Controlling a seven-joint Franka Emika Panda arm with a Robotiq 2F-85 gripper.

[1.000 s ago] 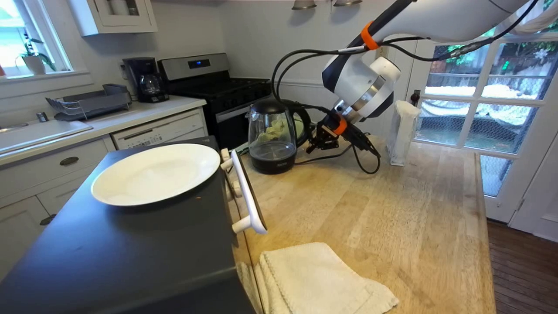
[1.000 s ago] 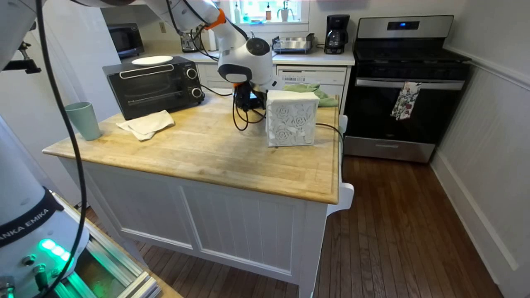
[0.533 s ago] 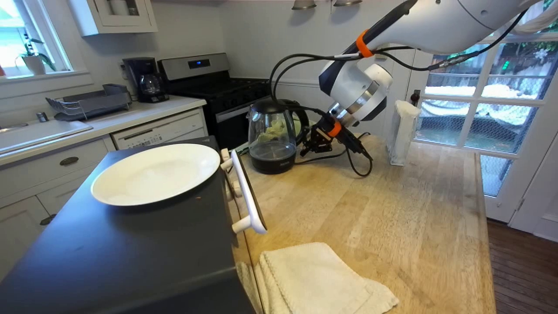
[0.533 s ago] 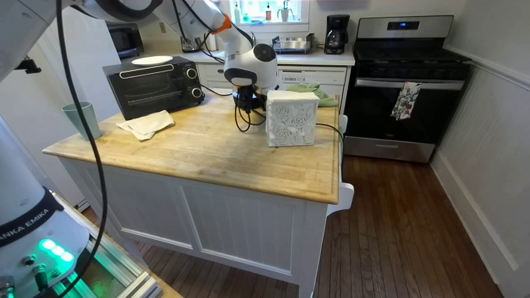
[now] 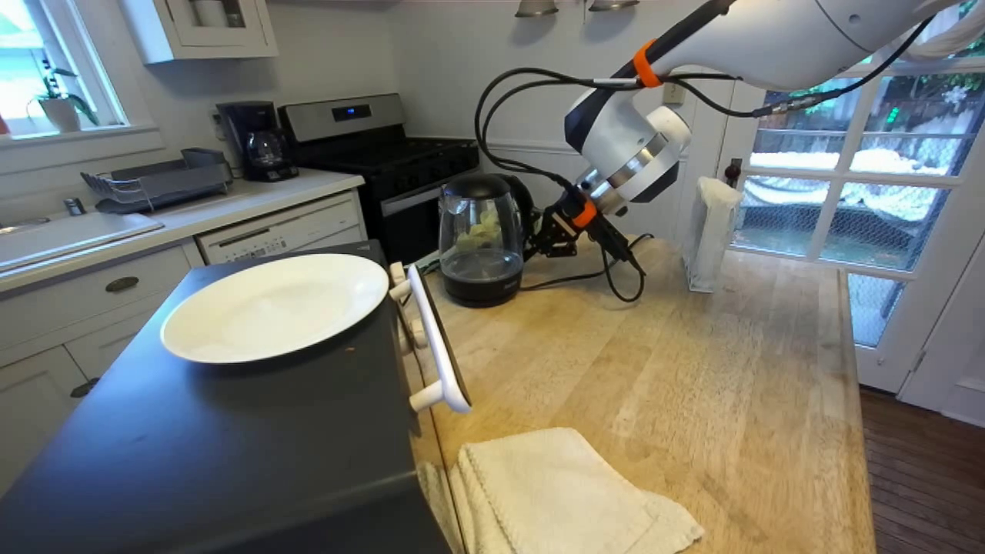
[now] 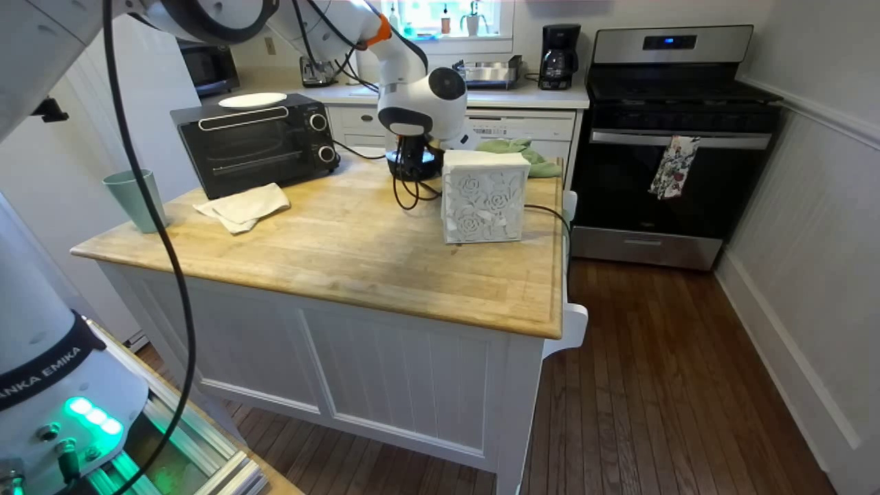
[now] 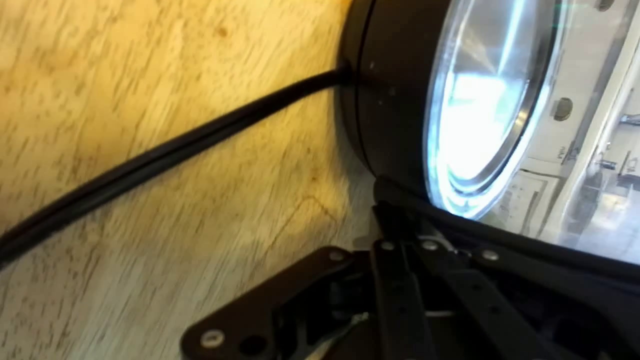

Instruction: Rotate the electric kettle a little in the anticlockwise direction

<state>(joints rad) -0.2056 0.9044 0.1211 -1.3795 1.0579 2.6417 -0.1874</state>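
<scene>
The electric kettle (image 5: 481,238), clear glass with a black lid and dark base, stands upright on the wooden counter (image 5: 654,385). Its black handle (image 5: 522,201) points right and away in that exterior view. In the other exterior view it is mostly hidden behind my arm and a white holder. My gripper (image 5: 539,242) is low on the handle side. In the wrist view my gripper (image 7: 392,215) has its fingers together, with nothing seen between them. The tips lie against the lower end of the handle (image 7: 510,235), beside the dark base (image 7: 395,95). The cord (image 7: 175,155) leaves the base.
A white carved holder (image 6: 485,199) stands near my gripper. A dark toaster oven (image 6: 254,148) bears a white plate (image 5: 277,308). A folded cream cloth (image 5: 569,492) lies on the counter. A green cloth (image 6: 515,148) lies near the kettle. A mug (image 6: 134,199) stands at the far end.
My gripper has moved toward the kettle. The kettle's handle has swung away from the camera in an exterior view and the base lettering has shifted right: it has turned anticlockwise.
</scene>
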